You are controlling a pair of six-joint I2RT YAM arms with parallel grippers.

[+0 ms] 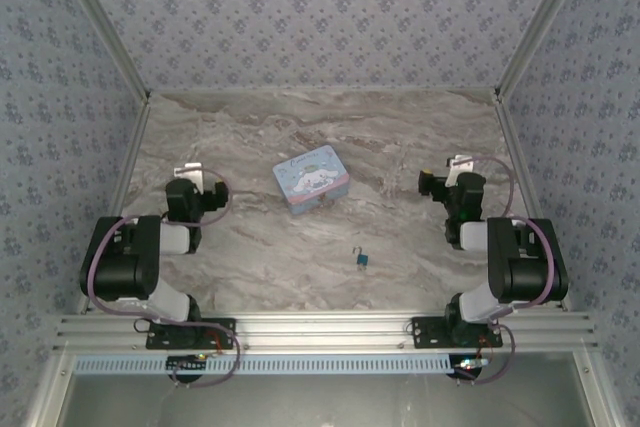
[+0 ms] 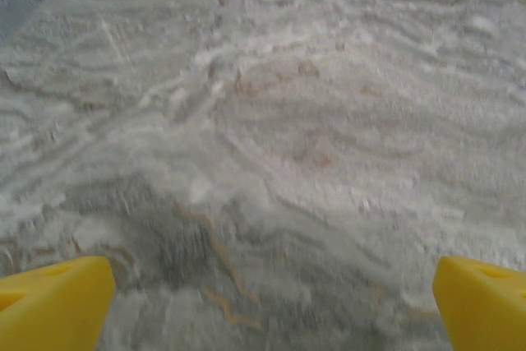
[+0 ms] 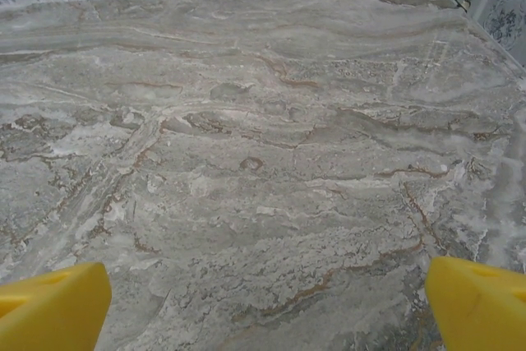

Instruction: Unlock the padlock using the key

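**Teal padlock (image 1: 361,260) lies free, both jaws wide**

The padlock sits on the marble table (image 1: 400,137), at five o'clock from the cartoon tin (image 1: 311,179). The left gripper (image 2: 267,297) and the right gripper (image 3: 267,297) are released, gripping nothing.

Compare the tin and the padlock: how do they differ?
The tin is far larger than the padlock. The tin is pale blue with a cartoon print; the padlock is darker teal. The tin sits mid-table, the padlock nearer the front edge. Both rest on the marble table, apart.
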